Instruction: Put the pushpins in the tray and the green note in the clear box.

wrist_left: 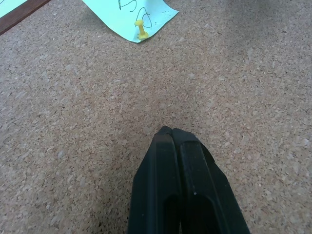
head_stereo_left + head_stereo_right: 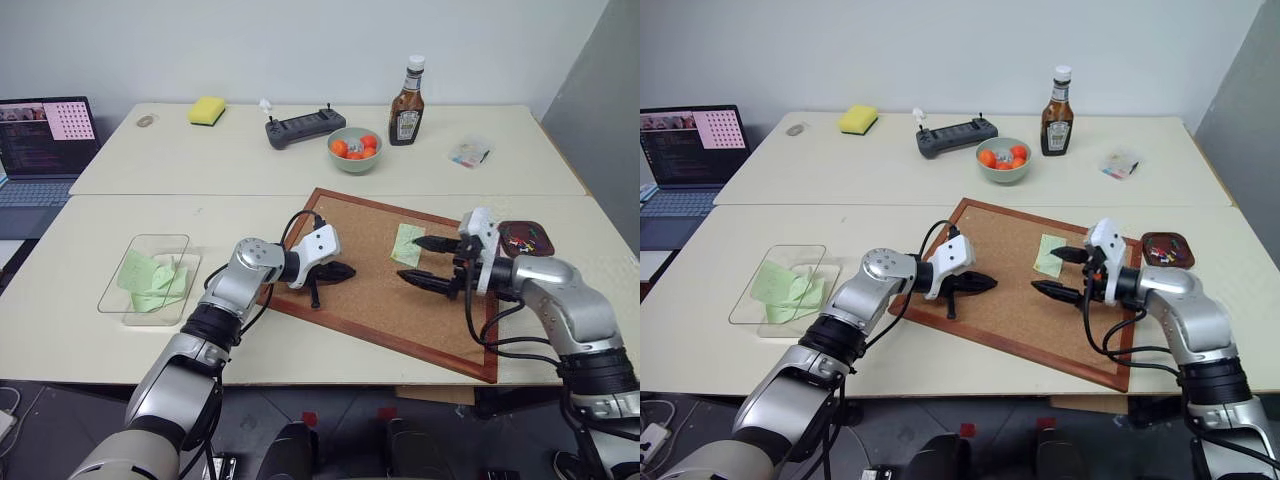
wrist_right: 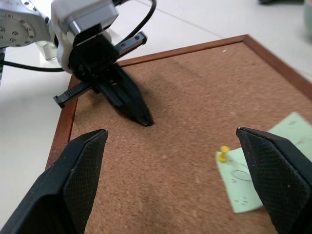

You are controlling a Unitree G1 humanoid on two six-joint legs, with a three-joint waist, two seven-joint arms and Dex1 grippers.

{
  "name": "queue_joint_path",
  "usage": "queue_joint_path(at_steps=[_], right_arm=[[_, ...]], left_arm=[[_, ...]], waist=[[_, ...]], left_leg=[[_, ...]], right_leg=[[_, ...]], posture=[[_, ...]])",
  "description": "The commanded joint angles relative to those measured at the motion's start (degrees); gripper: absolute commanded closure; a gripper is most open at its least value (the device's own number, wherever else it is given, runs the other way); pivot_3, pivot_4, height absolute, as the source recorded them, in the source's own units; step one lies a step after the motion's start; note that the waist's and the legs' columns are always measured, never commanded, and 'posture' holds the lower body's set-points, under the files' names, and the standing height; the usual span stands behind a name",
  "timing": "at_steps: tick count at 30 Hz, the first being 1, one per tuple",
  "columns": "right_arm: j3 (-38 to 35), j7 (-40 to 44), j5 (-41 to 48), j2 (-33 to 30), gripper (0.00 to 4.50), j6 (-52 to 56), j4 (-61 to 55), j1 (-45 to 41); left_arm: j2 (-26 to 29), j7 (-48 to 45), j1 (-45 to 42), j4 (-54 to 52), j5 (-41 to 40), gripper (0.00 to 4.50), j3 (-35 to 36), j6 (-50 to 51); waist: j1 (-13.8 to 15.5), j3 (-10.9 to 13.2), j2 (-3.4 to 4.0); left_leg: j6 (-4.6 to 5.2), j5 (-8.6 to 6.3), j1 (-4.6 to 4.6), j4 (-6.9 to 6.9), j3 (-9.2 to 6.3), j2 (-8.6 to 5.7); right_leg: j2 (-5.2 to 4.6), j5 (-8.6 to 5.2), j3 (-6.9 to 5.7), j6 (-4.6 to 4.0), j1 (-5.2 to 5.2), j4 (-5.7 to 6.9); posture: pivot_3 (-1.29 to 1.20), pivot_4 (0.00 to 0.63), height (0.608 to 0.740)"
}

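Observation:
A pale-green note [image 2: 407, 244] lies on the corkboard [image 2: 380, 305], held by a yellow pushpin [image 3: 223, 153] near one corner. My right gripper [image 2: 410, 260] hangs open just right of the note, its jaws spread wide and nothing between them. My left gripper [image 2: 345, 270] is shut and empty, its tips down on the cork to the left of the note. The dark red-brown tray [image 2: 505, 228] sits off the board's right corner with several pushpins [image 2: 524, 241] in it. The clear box [image 2: 140, 240] stands at the left and holds green notes [image 2: 150, 275].
Along the far table stand a green bowl of orange fruit [image 2: 355, 149], a sauce bottle [image 2: 407, 103], a dark controller [image 2: 300, 127], a yellow sponge [image 2: 207, 110] and a small clear packet [image 2: 470, 152]. A laptop [image 2: 40, 140] sits at the far left.

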Motion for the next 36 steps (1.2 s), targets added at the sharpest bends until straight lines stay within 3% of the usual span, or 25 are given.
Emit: queue_joint_path(at_steps=[1, 11, 25, 28, 29, 36], right_arm=[[2.2, -1.63, -4.28, 2.84, 0.01, -5.64, 5.02, -3.73], [2.95, -4.14, -9.75, 8.77, 0.01, -12.95, 21.49, -10.07], [1.82, -4.51, -11.56, 9.68, 2.57, -15.92, 27.54, -11.22], [1.19, -4.44, -11.03, 9.66, 3.32, -15.11, 27.33, -11.18], [1.08, -4.37, -10.96, 9.64, 3.32, -14.94, 27.26, -11.15], [0.3, -4.47, -10.42, 9.56, 4.47, -13.76, 26.8, -11.4]], left_arm=[[0.25, 0.22, 1.16, 1.45, 2.66, 4.5, -1.78, 0.76], [0.79, 0.15, 1.38, 0.63, 2.72, 4.5, -1.7, 1.04], [1.1, -0.05, 1.71, -0.34, 2.53, 4.5, -1.74, 1.66], [1.19, -0.18, 2.02, -0.98, 2.44, 4.5, -1.76, 2.07], [1.19, -0.2, 2.04, -1.05, 2.44, 4.5, -1.75, 2.15], [0.96, -0.12, 1.87, -1.13, 2.41, 4.5, -1.76, 2.49]], waist=[[-0.01, 0.0, 0.0], [-0.01, 0.0, 0.0], [-0.11, 0.0, 0.01], [-0.1, 0.0, 0.01], [-0.1, 0.0, 0.01], [-0.12, 0.0, 0.01]], left_leg=[[0.0, 0.0, 0.0, 0.0, 0.0, 0.0], [0.0, 0.0, 0.01, 0.0, 0.01, 0.0], [0.0, 0.0, 0.02, -0.01, 0.01, 0.0], [0.0, 0.0, 0.02, -0.01, 0.01, 0.0], [0.0, 0.0, 0.02, -0.01, 0.01, 0.0], [0.0, 0.0, 0.02, -0.01, 0.01, 0.0]], right_leg=[[0.0, 0.0, 0.0, 0.0, -0.01, 0.0], [0.0, 0.0, 0.01, -0.01, -0.03, 0.03], [0.01, 0.01, 0.02, -0.01, -0.04, 0.04], [0.01, 0.01, 0.03, -0.01, -0.05, 0.04], [0.01, 0.01, 0.02, -0.02, -0.05, 0.04], [0.01, 0.01, 0.03, -0.02, -0.06, 0.04]], posture=[[0.0, 0.15, 0.74], [0.0, 0.15, 0.74], [0.0, 0.15, 0.74], [0.0, 0.15, 0.74], [0.0, 0.15, 0.74], [0.0, 0.15, 0.74]])
